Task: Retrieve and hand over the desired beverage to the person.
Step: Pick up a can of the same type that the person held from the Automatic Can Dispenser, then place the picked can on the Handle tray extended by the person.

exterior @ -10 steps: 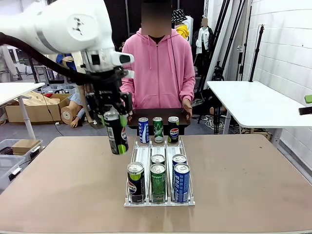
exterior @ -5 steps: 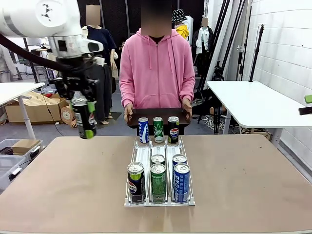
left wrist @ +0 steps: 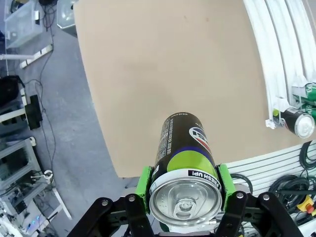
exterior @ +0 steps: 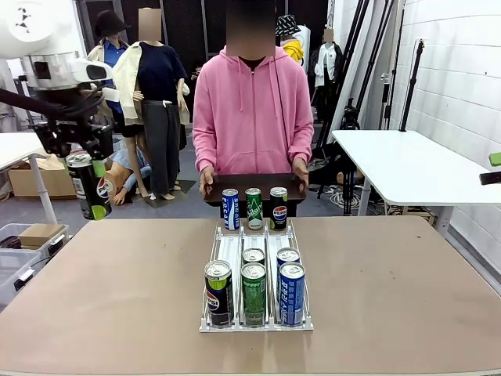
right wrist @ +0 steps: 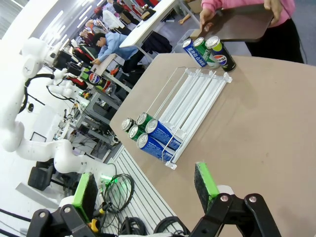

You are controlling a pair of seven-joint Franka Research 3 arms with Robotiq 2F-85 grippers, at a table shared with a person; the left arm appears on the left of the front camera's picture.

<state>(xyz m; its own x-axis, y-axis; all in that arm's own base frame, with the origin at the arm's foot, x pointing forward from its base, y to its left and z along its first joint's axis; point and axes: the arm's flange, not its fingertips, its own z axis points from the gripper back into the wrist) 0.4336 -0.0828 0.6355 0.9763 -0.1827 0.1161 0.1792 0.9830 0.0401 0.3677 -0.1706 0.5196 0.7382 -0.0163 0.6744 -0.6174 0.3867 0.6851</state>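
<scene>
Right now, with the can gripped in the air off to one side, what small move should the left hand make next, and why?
The left hand is shut on the black can, up near the left edge of the table, while the person waits at the far side holding a dark tray. So the next move is probably to carry the can a little further left, away from that tray.

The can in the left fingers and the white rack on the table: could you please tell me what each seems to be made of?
Pepsi can: most likely aluminium, with a bare silvery lid and pull tab and glossy sides printed in black and green.
Rack: seemingly white plastic rails, smooth and slightly shiny, with thin wire dividers; the look leaves the material uncertain.
</scene>
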